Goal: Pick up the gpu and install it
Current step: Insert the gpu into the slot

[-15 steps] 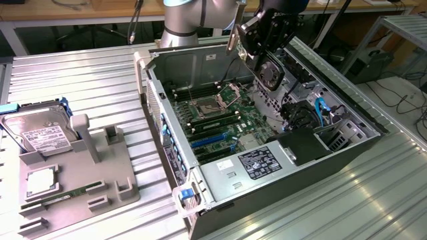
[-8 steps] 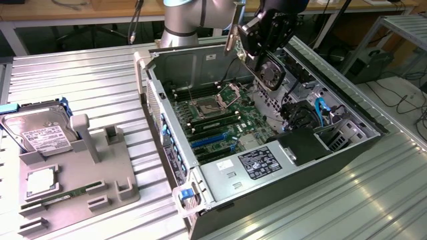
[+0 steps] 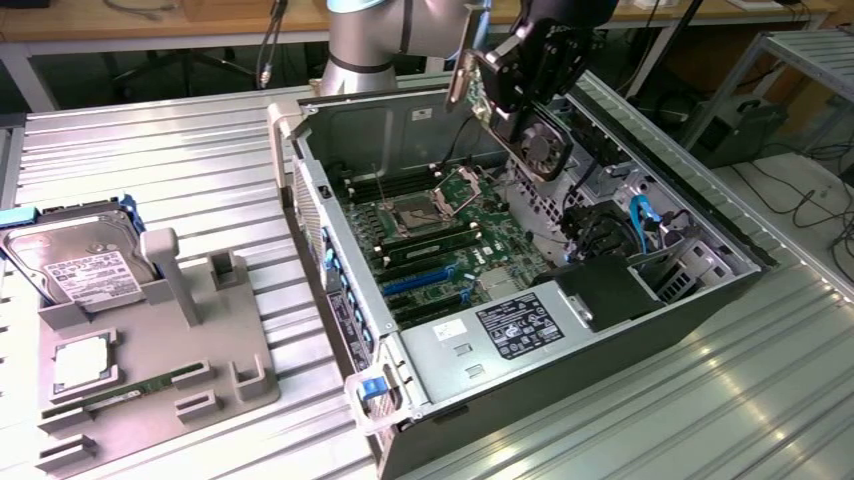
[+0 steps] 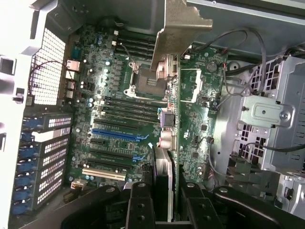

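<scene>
Wrist view: tool [image 4: 164, 193] clamped on the gpu [image 4: 167, 119], card edge-on between the fingers, silvery bracket at the far end, over the motherboard [image 4: 119, 109]. Exterior view: gpu [image 3: 541, 145] held aloft above the open computer case [image 3: 694, 300] on the tabletop [image 3: 174, 160].

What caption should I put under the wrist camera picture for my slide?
Gripper holds the gpu edge-on above the open computer's motherboard.

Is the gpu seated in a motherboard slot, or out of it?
Out. The gripper holds the gpu edge-on above the motherboard, and the long blue slot lies bare.
</scene>
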{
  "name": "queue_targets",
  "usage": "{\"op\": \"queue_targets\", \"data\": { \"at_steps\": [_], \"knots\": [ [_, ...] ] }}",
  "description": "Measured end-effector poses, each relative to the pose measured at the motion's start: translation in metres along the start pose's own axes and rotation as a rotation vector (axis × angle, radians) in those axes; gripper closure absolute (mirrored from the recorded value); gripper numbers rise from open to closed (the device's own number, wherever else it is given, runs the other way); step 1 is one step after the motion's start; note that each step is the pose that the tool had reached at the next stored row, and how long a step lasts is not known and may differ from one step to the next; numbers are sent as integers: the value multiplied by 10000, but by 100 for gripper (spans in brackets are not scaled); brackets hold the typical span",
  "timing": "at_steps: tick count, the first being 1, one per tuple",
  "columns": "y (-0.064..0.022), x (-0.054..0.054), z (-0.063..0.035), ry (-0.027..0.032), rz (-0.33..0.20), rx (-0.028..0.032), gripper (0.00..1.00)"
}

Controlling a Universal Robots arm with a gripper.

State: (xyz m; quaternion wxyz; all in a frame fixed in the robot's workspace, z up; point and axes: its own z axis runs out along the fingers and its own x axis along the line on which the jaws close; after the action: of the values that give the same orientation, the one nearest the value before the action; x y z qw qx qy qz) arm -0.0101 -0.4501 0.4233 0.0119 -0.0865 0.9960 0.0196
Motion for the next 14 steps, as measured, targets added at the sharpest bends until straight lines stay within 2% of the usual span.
{"op": "queue_targets", "data": {
  "at_steps": [14],
  "knots": [
    [0,0,0,26,-710,-19,72]
  ]
}}
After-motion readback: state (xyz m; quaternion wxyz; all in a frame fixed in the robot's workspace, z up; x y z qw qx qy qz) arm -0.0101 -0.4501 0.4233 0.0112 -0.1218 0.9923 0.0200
